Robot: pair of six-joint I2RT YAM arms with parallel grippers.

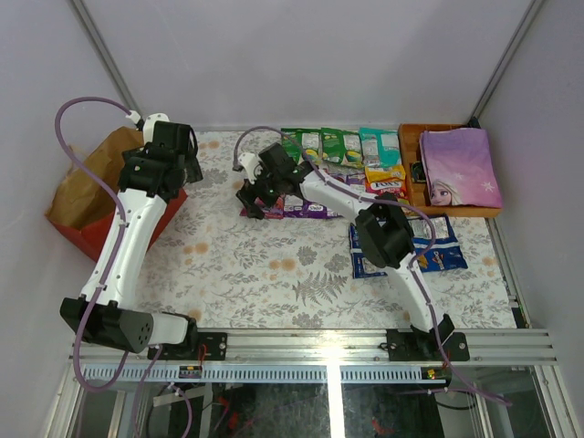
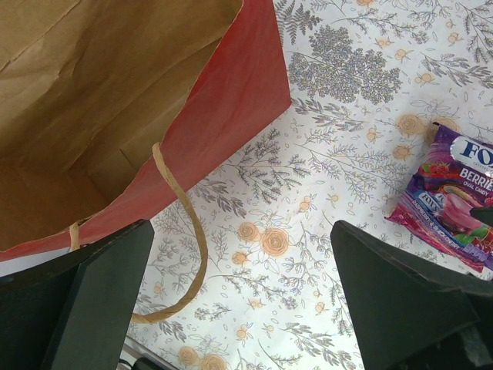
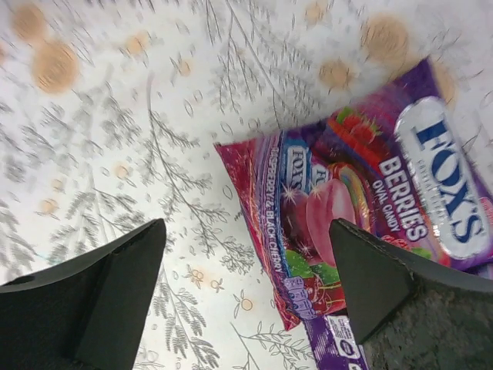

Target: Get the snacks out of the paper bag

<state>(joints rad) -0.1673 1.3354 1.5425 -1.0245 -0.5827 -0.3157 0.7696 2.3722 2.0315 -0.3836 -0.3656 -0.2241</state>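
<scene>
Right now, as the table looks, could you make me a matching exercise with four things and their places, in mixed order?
Things:
1. paper bag
2. purple berries packet
3. blue bag
4. princess book

Places:
A. in the wooden tray, far right corner
B. at the left edge of the table, mouth open
C. right of centre, partly hidden by the right arm
D. middle of the table, under the open right gripper

Pairs: 1-B, 2-D, 3-C, 4-A
</scene>
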